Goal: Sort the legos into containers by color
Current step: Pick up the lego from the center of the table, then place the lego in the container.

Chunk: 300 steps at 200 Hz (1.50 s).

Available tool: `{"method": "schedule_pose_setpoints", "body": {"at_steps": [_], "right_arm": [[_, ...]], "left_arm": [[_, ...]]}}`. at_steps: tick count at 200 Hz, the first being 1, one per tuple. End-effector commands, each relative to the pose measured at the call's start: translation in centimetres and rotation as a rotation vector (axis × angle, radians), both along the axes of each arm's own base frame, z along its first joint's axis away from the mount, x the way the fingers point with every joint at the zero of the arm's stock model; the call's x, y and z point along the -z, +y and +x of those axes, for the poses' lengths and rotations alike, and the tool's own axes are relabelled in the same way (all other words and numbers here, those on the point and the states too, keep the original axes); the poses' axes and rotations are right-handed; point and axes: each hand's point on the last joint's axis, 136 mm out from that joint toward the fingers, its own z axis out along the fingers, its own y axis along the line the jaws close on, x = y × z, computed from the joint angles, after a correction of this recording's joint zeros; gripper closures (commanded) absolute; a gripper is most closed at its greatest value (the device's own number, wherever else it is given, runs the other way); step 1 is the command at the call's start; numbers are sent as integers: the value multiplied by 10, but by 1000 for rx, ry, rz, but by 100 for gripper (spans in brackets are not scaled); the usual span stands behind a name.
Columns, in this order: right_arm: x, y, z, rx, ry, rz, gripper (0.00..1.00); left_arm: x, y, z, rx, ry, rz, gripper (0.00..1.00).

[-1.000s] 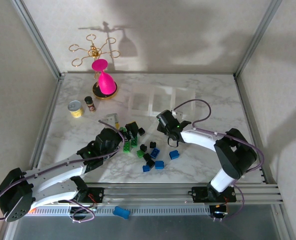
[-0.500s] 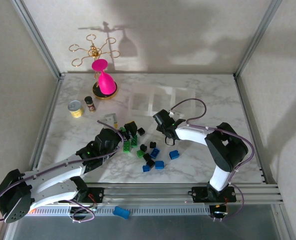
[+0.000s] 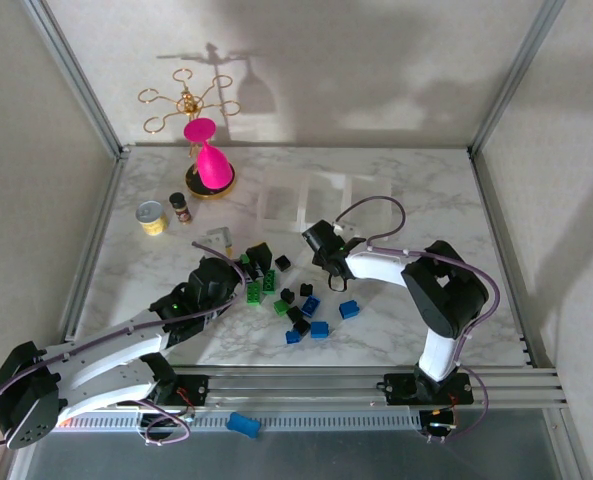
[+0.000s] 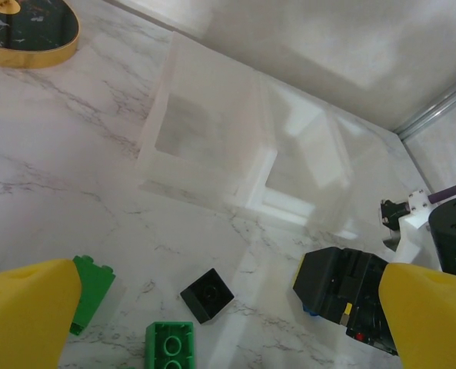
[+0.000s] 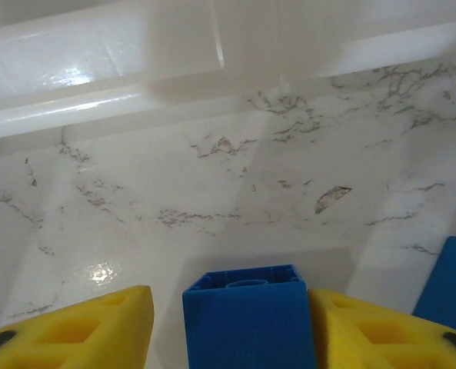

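The legos lie in a loose pile at mid-table: green ones point(image 3: 255, 291), black ones point(image 3: 283, 263) and blue ones point(image 3: 349, 309). The containers point(image 3: 321, 200), a clear three-compartment tray, sit behind the pile, and the tray's compartments point(image 4: 212, 138) look empty. My right gripper point(image 3: 321, 255) straddles a blue brick point(image 5: 247, 323): the right pad touches it and a narrow gap remains at the left pad point(image 5: 97, 330). My left gripper point(image 3: 261, 258) hangs wide open above a black brick point(image 4: 207, 294) and two green bricks point(image 4: 169, 347), holding nothing.
A pink glass point(image 3: 208, 165) on a gold stand, a yellow tin point(image 3: 152, 217) and a small bottle point(image 3: 181, 208) stand at the back left. A larger blue block point(image 3: 242, 424) lies on the front rail. Another blue brick point(image 5: 451, 284) sits just right of my right gripper.
My right gripper has shifted left toward the pile and its jaws have narrowed around the blue brick. The left arm has stayed put.
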Motion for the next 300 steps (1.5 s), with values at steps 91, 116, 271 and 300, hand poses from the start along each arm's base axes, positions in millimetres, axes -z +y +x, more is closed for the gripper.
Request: {"method": "schedule_pose_setpoints", "body": {"at_steps": [91, 116, 271, 300], "right_arm": [[-10, 6, -5, -89, -7, -38, 64], [-21, 6, -5, -101, -30, -30, 70], [-138, 114, 56, -335, -324, 32, 74], [-144, 132, 77, -342, -374, 20, 75]], "left_arm": [[-17, 5, 1, -37, -24, -23, 1], [-17, 6, 0, -40, -25, -21, 1], [-40, 39, 15, -56, 13, 20, 0], [-43, 52, 22, -78, 34, 7, 0]]}}
